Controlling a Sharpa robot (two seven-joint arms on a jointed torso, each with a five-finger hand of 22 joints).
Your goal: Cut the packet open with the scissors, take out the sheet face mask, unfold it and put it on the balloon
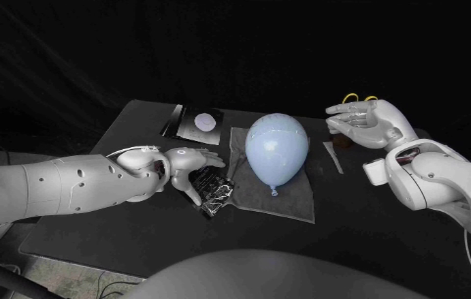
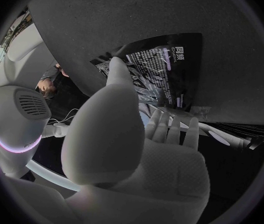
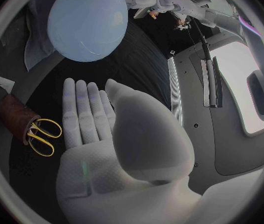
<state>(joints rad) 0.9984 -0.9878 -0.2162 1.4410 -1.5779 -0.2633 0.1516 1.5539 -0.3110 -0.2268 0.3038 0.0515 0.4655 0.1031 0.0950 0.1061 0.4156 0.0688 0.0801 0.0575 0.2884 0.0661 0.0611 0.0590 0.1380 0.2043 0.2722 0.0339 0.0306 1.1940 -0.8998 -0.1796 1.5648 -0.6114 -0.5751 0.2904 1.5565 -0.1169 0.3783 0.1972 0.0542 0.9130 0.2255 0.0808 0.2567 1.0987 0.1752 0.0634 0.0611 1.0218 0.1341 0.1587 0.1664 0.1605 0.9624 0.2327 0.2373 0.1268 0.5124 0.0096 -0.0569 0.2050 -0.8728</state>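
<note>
currently right hand (image 1: 368,123) released, empty, near scissors (image 1: 358,98) upper right; left hand (image 1: 186,166) touches packet (image 1: 218,191) lower centre, grip unclear: could slip under cutting.

I found the room dim: the black bench (image 1: 108,238) melted into the black backdrop. Soft light from above gave the pale blue rubber balloon (image 1: 275,148) a gentle sheen and glinted off the glossy black printed packet (image 1: 214,191). My fisheye wrist views bowed straight edges toward their dark rims.
</note>
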